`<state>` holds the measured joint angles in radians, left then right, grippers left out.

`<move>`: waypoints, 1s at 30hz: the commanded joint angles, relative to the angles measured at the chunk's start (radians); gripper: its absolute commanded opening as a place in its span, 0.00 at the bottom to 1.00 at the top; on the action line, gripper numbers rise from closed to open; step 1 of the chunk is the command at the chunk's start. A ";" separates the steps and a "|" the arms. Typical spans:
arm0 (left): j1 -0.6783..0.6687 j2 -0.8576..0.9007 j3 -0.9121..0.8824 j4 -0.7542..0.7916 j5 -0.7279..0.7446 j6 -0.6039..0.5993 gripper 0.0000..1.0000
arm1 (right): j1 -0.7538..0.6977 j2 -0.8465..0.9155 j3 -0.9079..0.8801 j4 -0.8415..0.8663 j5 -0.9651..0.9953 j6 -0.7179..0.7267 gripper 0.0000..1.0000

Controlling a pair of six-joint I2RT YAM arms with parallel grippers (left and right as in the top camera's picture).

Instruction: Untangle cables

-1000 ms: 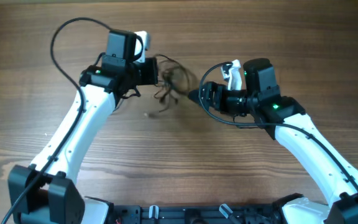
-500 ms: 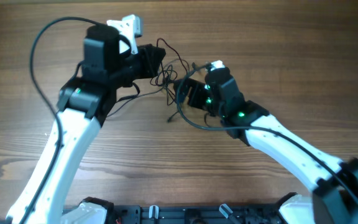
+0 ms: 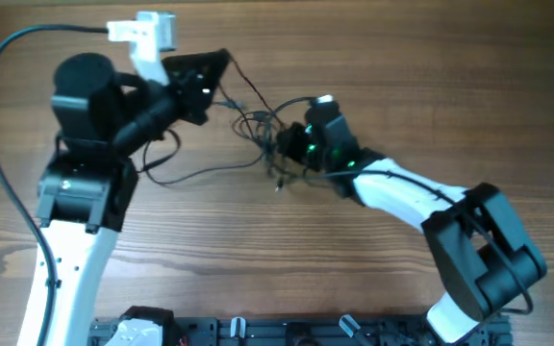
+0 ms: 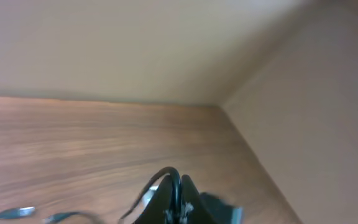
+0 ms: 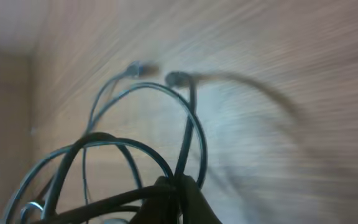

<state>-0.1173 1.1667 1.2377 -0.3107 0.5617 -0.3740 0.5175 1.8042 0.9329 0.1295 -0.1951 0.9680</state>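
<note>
Right now your left gripper (image 3: 217,65) and right gripper (image 3: 279,145) each pinch the cables (image 3: 254,122) tight, held apart so they can pull loose, I think.

Table (image 3: 431,58) carries only part of the cables. Cables (image 3: 260,127) bunch at centre-back, between the two grippers: left gripper (image 3: 214,69) behind and to the left of the bunch, right gripper (image 3: 285,146) right at its right side. One strand runs straight from the left gripper into the bunch, another trails left along the table toward the left arm (image 3: 80,192). A loose end lies just in front of the bunch. Right arm (image 3: 402,197) comes in from front right. Right wrist view: loops stand over the fingertips, two plug ends (image 5: 135,68) side by side beyond them, can't tell if touching. Left wrist view: one loop over the gripper tip, strand ends on the table to its left.
</note>
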 commanded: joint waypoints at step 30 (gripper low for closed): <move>-0.127 0.557 0.024 -0.092 0.066 -0.186 0.90 | -0.513 -0.173 -0.024 -0.263 -0.172 -0.628 0.77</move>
<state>-0.2081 1.6478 1.2503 -0.4362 0.6327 -0.4736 0.0002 1.5875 0.9070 -0.1711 -0.3214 0.3714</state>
